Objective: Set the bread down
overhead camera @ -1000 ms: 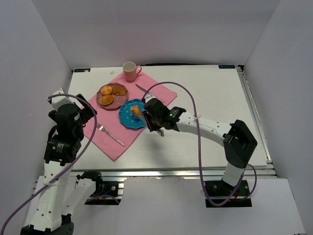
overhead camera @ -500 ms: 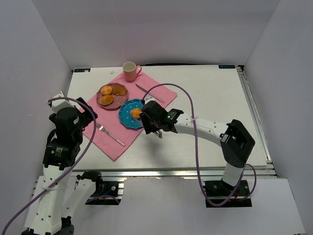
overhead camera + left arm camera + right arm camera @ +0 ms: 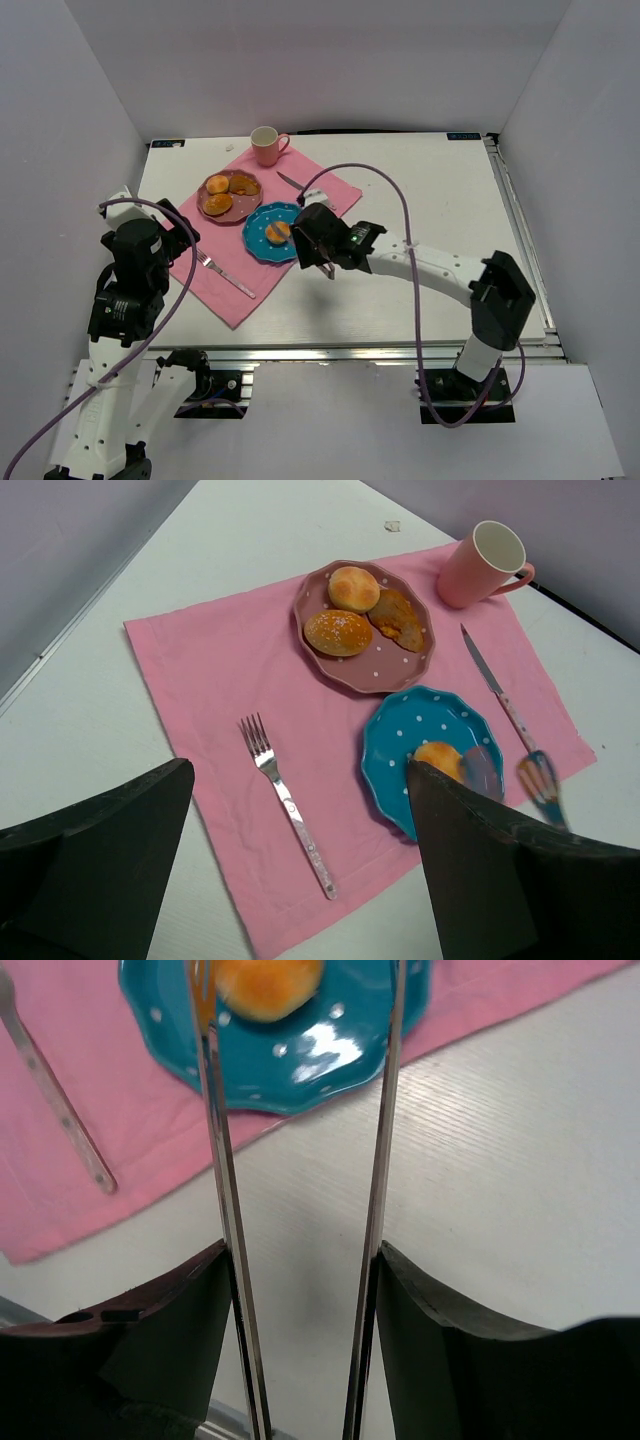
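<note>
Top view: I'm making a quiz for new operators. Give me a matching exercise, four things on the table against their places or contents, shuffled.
1 bread
2 cup
3 fork
4 pink plate

A holds three baked pieces
B on the blue plate
C at the cloth's far corner
D lying on bare cloth, on the arms' side of the plates

Pairs: 1-B, 2-C, 3-D, 4-A
</note>
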